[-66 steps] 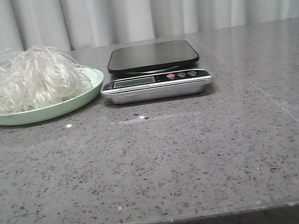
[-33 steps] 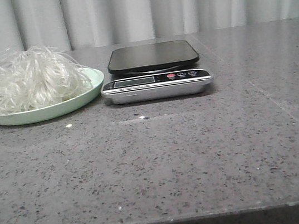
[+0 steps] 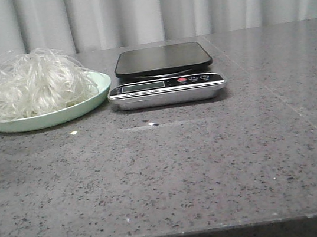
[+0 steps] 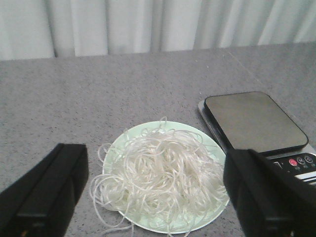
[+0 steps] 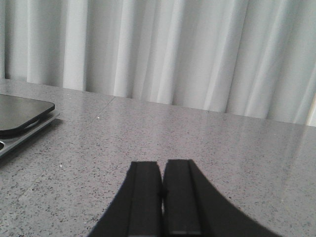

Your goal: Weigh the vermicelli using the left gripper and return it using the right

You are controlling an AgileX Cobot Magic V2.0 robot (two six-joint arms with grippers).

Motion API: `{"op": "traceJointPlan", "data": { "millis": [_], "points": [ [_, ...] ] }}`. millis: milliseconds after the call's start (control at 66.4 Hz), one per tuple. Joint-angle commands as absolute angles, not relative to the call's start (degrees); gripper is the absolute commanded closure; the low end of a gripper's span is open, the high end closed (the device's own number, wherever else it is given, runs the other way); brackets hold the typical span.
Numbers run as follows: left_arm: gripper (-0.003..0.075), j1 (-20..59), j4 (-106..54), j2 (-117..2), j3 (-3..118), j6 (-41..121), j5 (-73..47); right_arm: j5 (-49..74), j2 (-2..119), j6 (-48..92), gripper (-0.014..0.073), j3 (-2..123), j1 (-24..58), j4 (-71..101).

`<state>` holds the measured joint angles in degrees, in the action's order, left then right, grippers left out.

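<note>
The vermicelli (image 3: 25,85) is a fluffy white nest on a pale green plate (image 3: 92,97) at the back left of the table. It also shows in the left wrist view (image 4: 163,173), on the plate (image 4: 173,129). The scale (image 3: 164,75) with its bare black platform stands just right of the plate; it also shows in the left wrist view (image 4: 254,121). My left gripper (image 4: 155,192) is open wide above the near side of the nest, apart from it. My right gripper (image 5: 162,170) is shut and empty over bare table, right of the scale (image 5: 22,118). Neither gripper shows in the front view.
The grey speckled table (image 3: 172,170) runs to its front edge at the bottom of the front view. A pale curtain (image 3: 142,7) hangs behind the table.
</note>
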<state>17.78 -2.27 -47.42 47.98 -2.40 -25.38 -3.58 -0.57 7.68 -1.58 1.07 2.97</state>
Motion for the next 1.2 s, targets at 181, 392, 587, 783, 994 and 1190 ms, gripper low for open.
{"op": "traceJointPlan", "data": {
  "millis": [181,392,587,783,994,1190],
  "points": [
    [0.0079,18.9,-3.6,-67.3,67.6,-2.8,-35.6,-8.3,-1.5,7.9,0.0428,-1.1,0.8,2.2],
    [0.0079,18.9,-3.6,-81.2,80.0,-2.8,-46.8,-8.3,-1.5,7.9,0.0428,-1.1,0.8,2.2],
    [0.0079,18.9,-5.8,-93.1,88.8,-2.8,-53.5,-8.3,-1.6,7.9,0.0428,-1.1,0.8,2.2],
    [0.0079,18.9,-5.9,-99.4,92.1,-2.8,-60.0,-8.3,-1.6,7.9,0.0428,-1.1,0.8,2.2],
    [0.0092,18.9,-6.0,-104.9,93.9,-1.4,-69.5,-8.3,-1.6,7.9,0.0428,-1.1,0.8,2.2],
    [0.0476,18.9,-6.2,-106.1,94.4,0.5,-71.7,-8.3,-1.6,7.9,0.0428,-1.1,0.8,2.2]
  ]
}}
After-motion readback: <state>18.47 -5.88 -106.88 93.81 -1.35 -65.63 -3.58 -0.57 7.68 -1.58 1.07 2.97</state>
